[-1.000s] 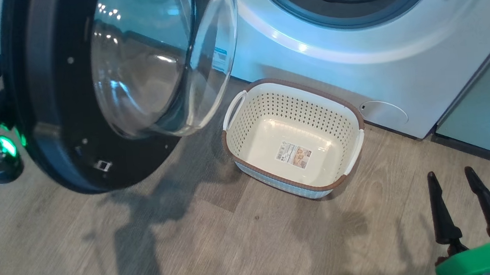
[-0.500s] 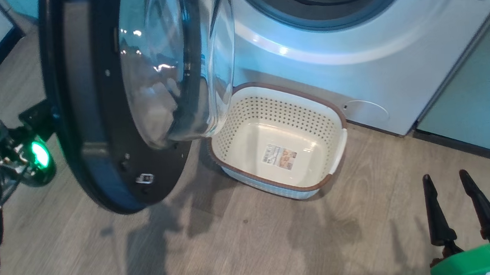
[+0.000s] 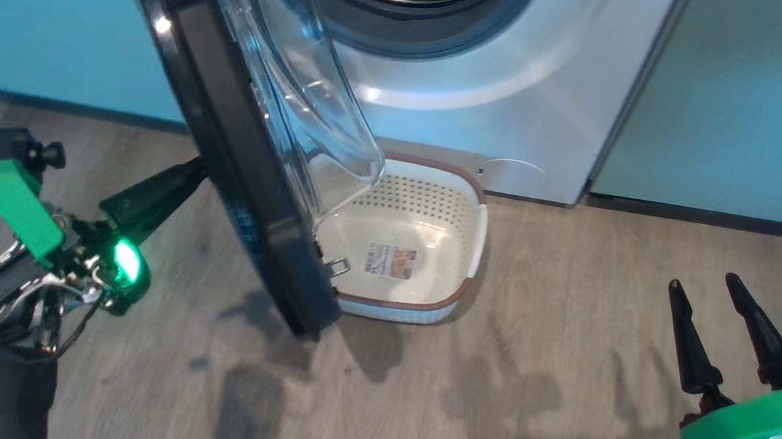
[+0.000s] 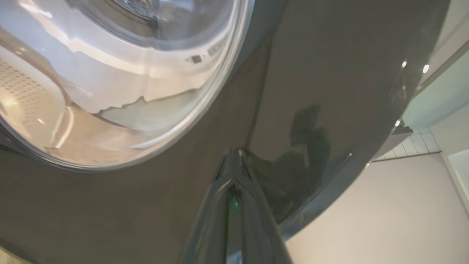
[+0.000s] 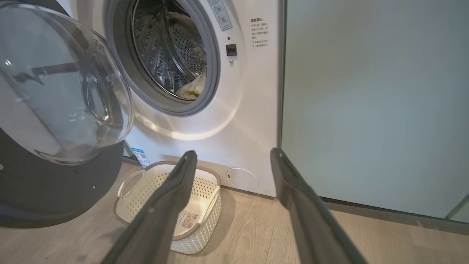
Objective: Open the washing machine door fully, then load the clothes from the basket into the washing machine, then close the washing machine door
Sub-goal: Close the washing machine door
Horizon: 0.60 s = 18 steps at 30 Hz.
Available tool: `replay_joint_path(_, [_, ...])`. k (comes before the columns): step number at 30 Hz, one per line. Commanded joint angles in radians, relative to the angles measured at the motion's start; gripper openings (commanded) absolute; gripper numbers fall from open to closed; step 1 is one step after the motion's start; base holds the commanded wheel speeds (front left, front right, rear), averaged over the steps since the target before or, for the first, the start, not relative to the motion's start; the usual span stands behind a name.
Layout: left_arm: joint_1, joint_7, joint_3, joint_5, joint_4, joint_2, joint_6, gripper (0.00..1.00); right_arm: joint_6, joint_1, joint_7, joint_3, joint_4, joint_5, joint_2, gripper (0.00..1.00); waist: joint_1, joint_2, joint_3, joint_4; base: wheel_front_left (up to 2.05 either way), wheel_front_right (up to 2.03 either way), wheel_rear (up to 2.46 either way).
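**A:** Touching the washing machine door point(image 3: 231, 161) at mid-left of the head view: left gripper point(image 3: 188, 172) clenched, tip against the glossy black outer face.

**B:** And the right gripper point(image 3: 703, 284)?

**A:** Lower right, fingers spread, holding nothing. The basket point(image 3: 476, 228) sits on the floor at centre, below the washing machine point(image 3: 492, 105), partly behind the door. The clothes point(image 5: 192, 88) lie in the drum.
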Motion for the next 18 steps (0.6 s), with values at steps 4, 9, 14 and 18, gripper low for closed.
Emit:
replay_joint_path(4, [-0.028, 0.004, 0.034, 0.002, -0.067, 0.019, 0.017, 0.00, 0.001, -0.045, -0.024, 0.025, -0.021, 0.017, -0.003, 1.00, 0.0000, 0.0000, -0.007, -0.084, 0.00, 0.00, 0.00])
replay_joint_path(9, [-0.034, -0.001, 0.027, 0.010, -0.073, 0.013, 0.028, 0.00, 0.001, -0.049, -0.038, 0.025, -0.018, 0.027, -0.003, 1.00, 0.0000, 0.0000, -0.010, -0.145, 0.00, 0.00, 0.00])
replay_joint_path(14, [-0.039, -0.006, 0.019, 0.018, -0.076, 0.004, 0.034, 0.00, 0.001, -0.051, -0.045, 0.031, -0.019, 0.021, -0.003, 1.00, 0.0000, 0.0000, -0.015, -0.186, 0.00, 0.00, 0.00])
replay_joint_path(18, [-0.047, -0.008, 0.015, 0.022, -0.070, -0.003, 0.034, 0.00, 0.001, -0.054, -0.050, 0.037, -0.037, 0.020, -0.003, 1.00, 0.0000, 0.0000, -0.018, -0.221, 0.00, 0.00, 0.00])
